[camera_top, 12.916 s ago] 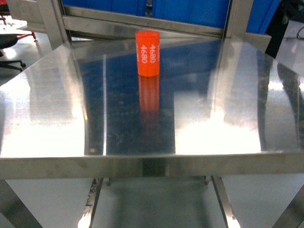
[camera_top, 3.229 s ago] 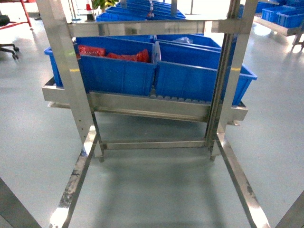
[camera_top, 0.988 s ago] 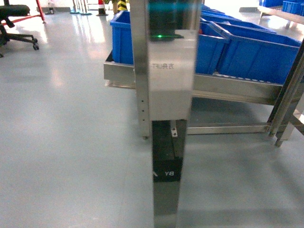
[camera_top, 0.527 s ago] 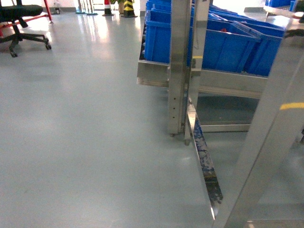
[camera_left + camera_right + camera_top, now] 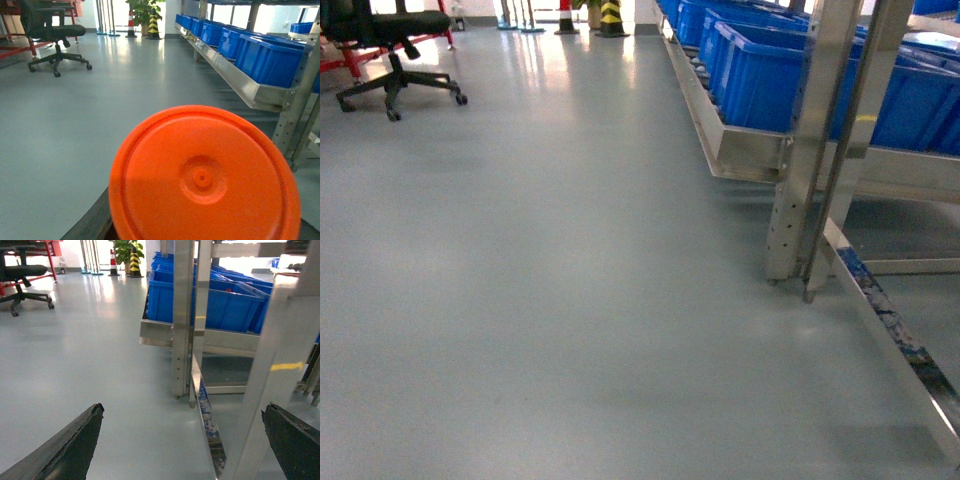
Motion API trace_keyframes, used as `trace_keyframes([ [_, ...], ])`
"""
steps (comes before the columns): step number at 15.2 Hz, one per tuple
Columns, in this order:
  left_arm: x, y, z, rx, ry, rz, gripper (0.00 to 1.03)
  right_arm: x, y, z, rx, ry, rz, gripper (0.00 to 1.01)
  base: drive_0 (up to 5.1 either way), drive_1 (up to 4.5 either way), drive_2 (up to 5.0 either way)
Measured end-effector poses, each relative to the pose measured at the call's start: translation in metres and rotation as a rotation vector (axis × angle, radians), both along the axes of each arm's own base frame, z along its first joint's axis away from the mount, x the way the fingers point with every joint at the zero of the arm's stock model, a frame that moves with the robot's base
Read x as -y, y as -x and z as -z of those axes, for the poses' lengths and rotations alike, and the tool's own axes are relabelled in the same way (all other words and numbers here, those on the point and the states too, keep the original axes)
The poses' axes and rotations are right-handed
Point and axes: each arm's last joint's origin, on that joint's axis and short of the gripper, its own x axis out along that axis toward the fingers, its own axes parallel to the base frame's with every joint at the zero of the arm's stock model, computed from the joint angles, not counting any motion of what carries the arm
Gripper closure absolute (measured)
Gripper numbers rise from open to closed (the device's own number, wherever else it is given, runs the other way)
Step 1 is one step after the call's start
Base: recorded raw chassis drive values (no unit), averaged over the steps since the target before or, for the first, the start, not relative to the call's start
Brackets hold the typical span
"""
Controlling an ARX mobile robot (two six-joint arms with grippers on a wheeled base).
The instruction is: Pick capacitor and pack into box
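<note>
The capacitor is an orange cylinder. Its round end cap, with a small hub in the centre, fills the lower half of the left wrist view. My left gripper is shut on it, with one dark finger showing at its lower left edge. In the right wrist view my right gripper stands open over the grey floor, its dark fingertips far apart with nothing between them. Neither gripper shows in the head view. The box is out of view.
A steel rack with blue bins runs along the right, its base rail lying on the floor. A black office chair stands far left, and striped cones at the back. Open grey floor lies ahead.
The head view has swung left, so the rack has slid from centre to the right edge and open floor now fills the view. Earlier the capacitor stood on a steel table.
</note>
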Motion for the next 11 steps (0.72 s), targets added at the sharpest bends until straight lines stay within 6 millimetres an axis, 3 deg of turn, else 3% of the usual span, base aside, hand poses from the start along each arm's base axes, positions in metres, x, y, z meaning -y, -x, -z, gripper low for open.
trace_keyframes([
  [11,0.0000,0.0000,0.0001,-0.002,0.000,0.000,0.59,0.0000,0.0000,-0.0001,0.001,0.000,0.000,0.03,-5.0,2.41,2.4],
])
